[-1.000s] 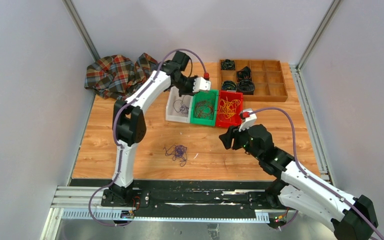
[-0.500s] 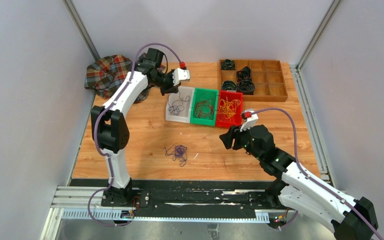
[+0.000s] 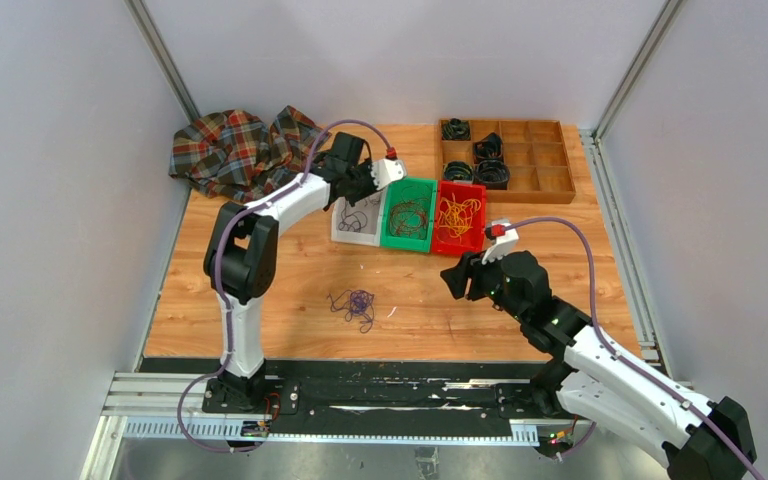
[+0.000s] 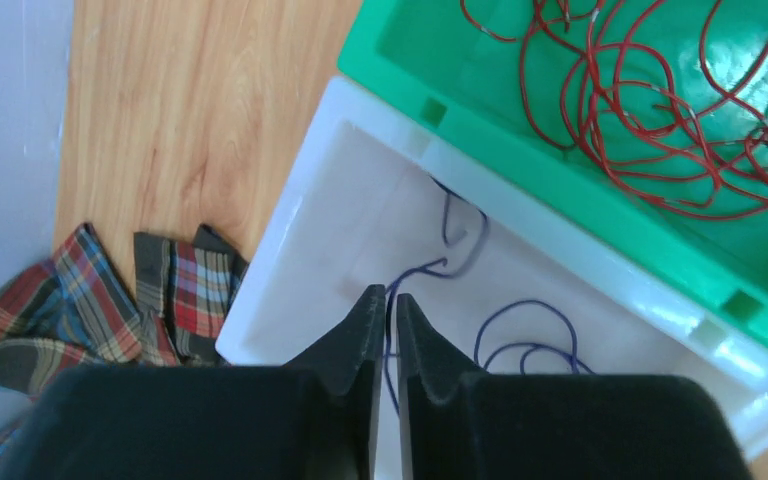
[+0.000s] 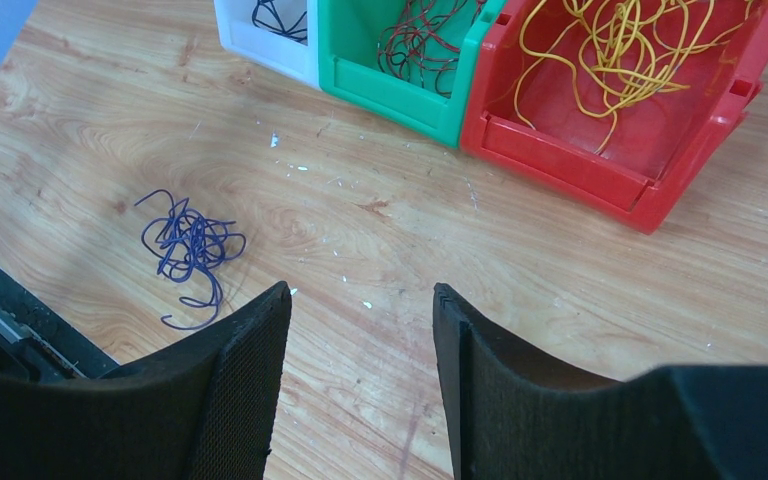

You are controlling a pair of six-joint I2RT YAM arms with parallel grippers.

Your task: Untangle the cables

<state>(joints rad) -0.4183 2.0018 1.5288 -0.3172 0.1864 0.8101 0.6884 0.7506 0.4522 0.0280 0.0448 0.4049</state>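
Bins (image 5: 390, 90) three; loose cable tangle (image 5: 185, 240) one.

White arms (image 3: 290, 197) with black joints (image 3: 245, 262) and lilac hoses (image 3: 550, 219).

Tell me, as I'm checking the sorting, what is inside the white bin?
Thin purple cable loops lie in the white bin; one strand runs between the shut left hand's fingers. That hand is over the bin's far part.

- We are seeing three bins (image 3: 406, 243) side by side on the table (image 3: 290, 270), cables (image 3: 457, 213) inside each.
- A tangle (image 3: 357, 303) is lying before them.
- A cloth (image 3: 225, 150) is lying behind-left, a tray (image 3: 545, 198) behind-right.
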